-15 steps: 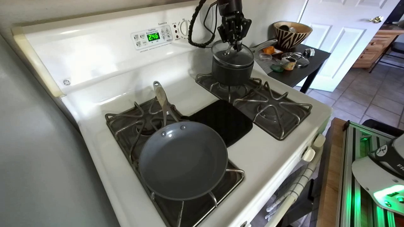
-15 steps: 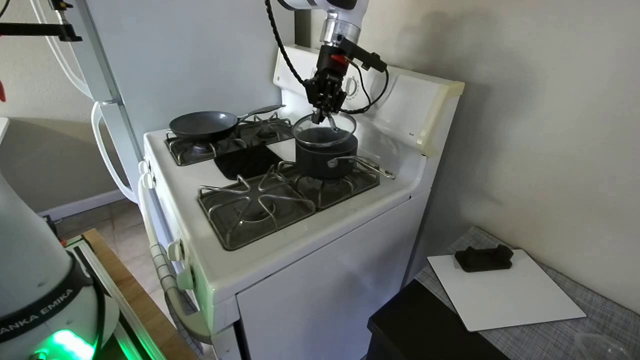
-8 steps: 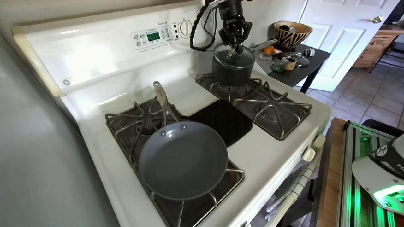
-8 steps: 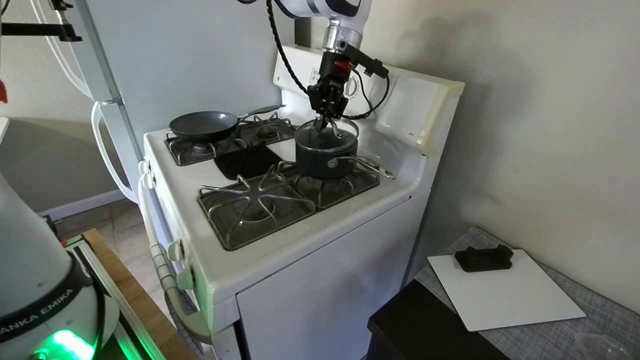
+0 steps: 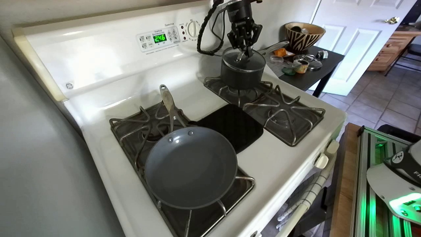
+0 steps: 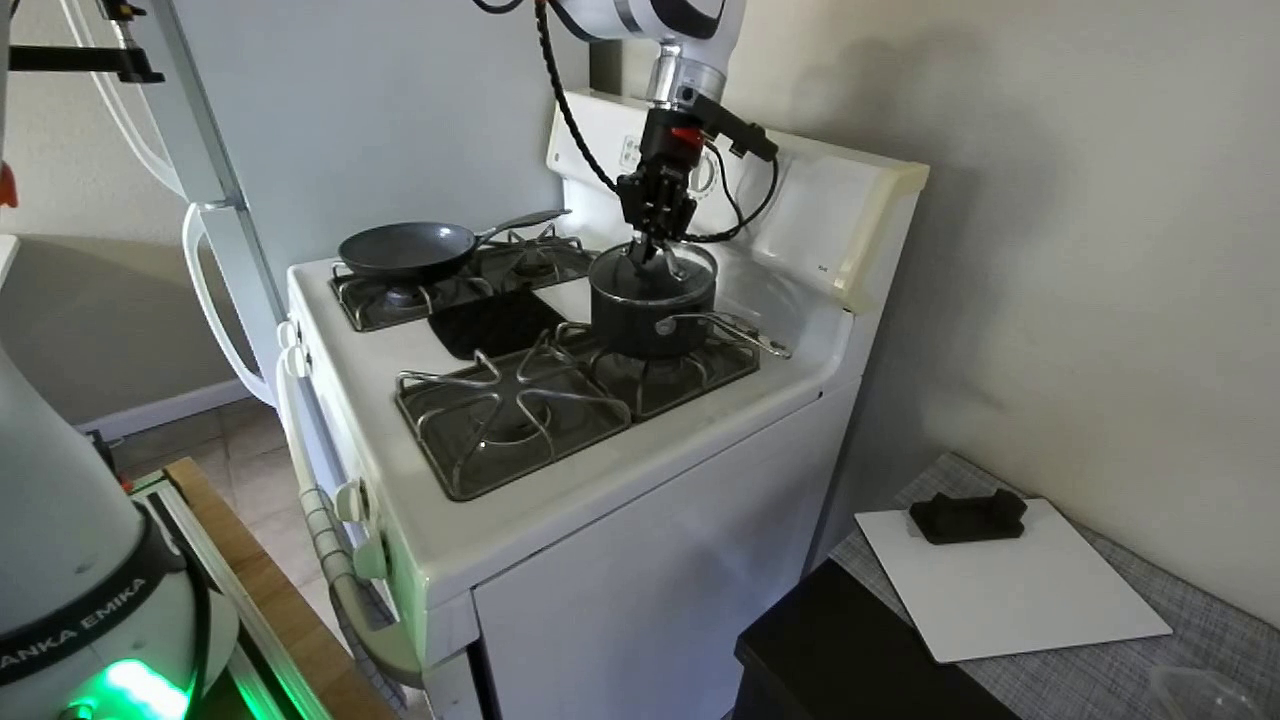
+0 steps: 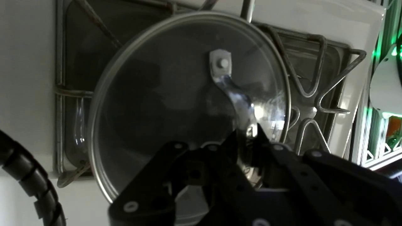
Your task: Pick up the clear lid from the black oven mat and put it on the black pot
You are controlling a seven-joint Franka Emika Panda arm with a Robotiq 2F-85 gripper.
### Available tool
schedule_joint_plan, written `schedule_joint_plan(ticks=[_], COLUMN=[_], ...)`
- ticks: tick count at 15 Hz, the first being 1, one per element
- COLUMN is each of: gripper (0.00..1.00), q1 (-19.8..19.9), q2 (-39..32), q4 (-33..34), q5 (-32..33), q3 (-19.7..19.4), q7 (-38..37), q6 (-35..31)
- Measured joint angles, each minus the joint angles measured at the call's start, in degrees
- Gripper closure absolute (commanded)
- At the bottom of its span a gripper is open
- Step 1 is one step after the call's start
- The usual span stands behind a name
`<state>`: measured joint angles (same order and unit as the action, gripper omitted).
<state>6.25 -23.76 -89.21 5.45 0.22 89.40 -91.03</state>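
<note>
The clear lid [image 5: 256, 62] has a metal rim and an arched metal handle. It lies level on the black pot [image 5: 241, 77], its rim meeting the pot's top in both exterior views; the lid [image 6: 630, 288] and pot [image 6: 630, 328] stand on a rear burner. In the wrist view the lid [image 7: 176, 78] covers the pot. My gripper [image 7: 246, 135] is shut on the lid's handle, one finger on each side. The gripper also shows in both exterior views [image 5: 245, 53], [image 6: 655, 250], pointing down. The black oven mat [image 5: 235, 128] lies flat between the burners with nothing on it.
A grey frying pan [image 5: 190, 168] stands on the burners opposite the pot. A burner grate [image 5: 283, 112] is in front of the pot. The pot's long handle [image 6: 735, 325] sticks out sideways. The stove's back panel [image 5: 115, 49] rises behind. A patterned bowl [image 5: 304, 38] stands on a side table.
One second ago the lid was tilted and slightly above the pot. My gripper has moved down with it, and the lid has come level on the rim. Little differs in the last half second.
</note>
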Motion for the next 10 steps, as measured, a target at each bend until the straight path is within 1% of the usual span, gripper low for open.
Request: schedule_joint_plan(ticks=[10], gripper=[1.0], q1=[0.33], q2=[-1.89], q4=[2.08], q5=[-0.27], q3=[0.03], q7=[0.52], q6=[0.0])
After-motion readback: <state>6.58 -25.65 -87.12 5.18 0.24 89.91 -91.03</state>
